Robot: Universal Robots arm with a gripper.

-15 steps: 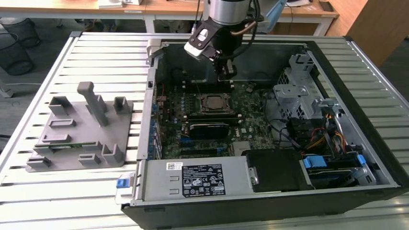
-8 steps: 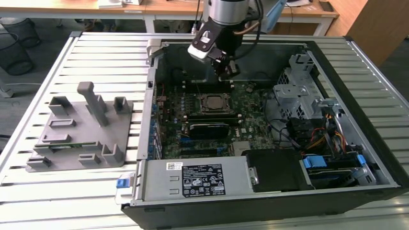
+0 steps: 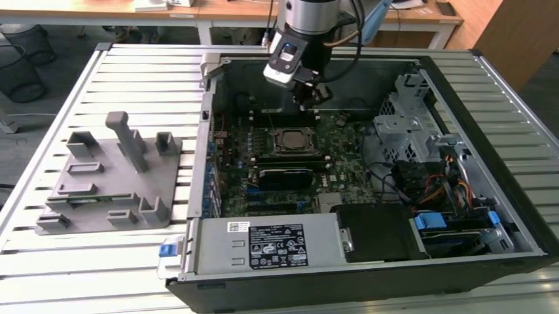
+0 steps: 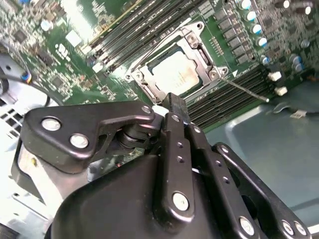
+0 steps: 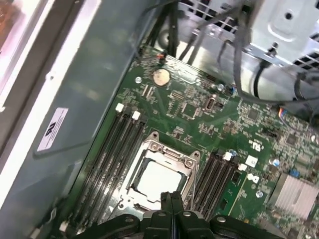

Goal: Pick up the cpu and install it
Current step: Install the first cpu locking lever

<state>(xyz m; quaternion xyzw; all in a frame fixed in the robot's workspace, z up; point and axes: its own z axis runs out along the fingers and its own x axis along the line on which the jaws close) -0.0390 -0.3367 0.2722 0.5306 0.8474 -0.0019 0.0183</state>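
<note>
The cpu is seated in the socket. The gripper is held above it, fingers closed together, empty.

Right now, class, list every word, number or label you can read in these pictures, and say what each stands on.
Black label on the power supply: print too small to read.
Small white label above it: too small to read.
White sticker on the case wall: blurred, unreadable.
White markings on the motherboard: blurred.
Nothing can be quoted.
</note>
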